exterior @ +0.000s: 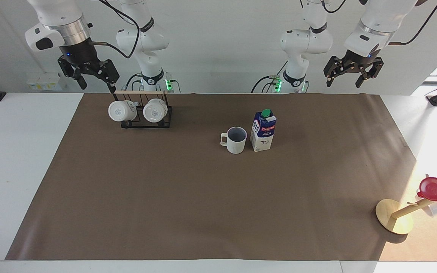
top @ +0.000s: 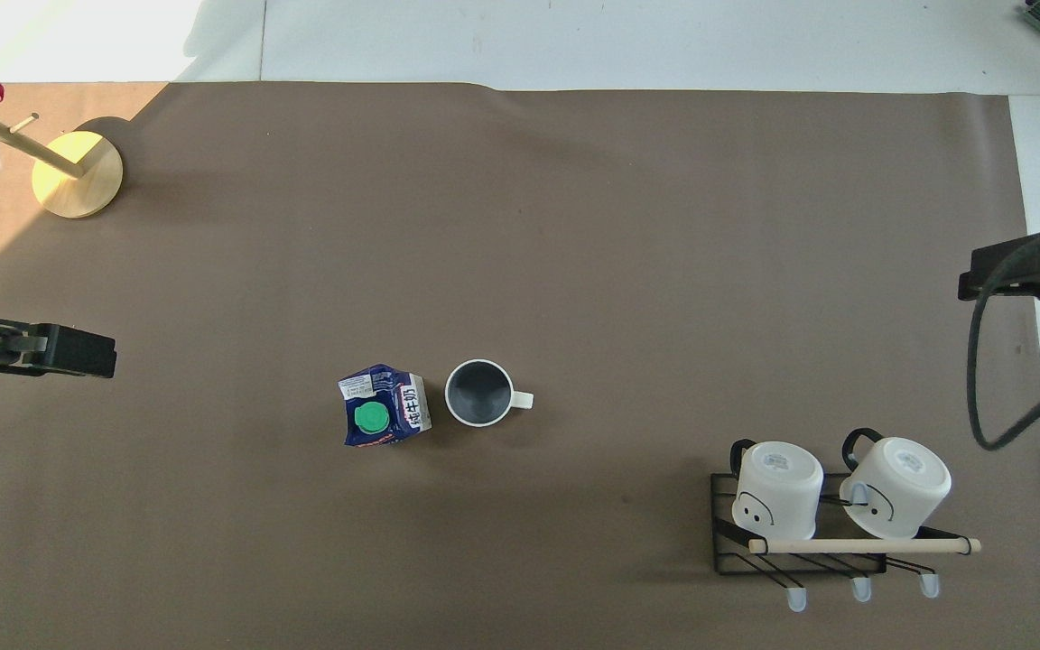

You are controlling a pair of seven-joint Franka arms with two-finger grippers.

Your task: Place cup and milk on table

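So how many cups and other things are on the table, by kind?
Cups: 5, the grey-inside cup, three white mugs, a red cup
Milk cartons: 1
Racks: 1
Wooden stands: 1
Total: 8

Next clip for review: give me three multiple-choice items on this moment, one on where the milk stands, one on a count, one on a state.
1. Where does the milk carton stand?
A. on the wire rack
B. on the brown mat beside the grey-inside cup
C. in the left claw

2. How many white mugs hang on the wire rack?
A. two
B. three
C. none

3. How is the grey-inside cup resting?
A. tipped on its side
B. upside down
C. upright, mouth up

Answers:
1 B: the carton stands on the mat next to the cup, toward the left arm's end.
2 A: two white mugs hang there side by side.
3 C: the overhead view looks straight into its grey inside; both the left claw and the right claw hang open in the air, holding nothing.
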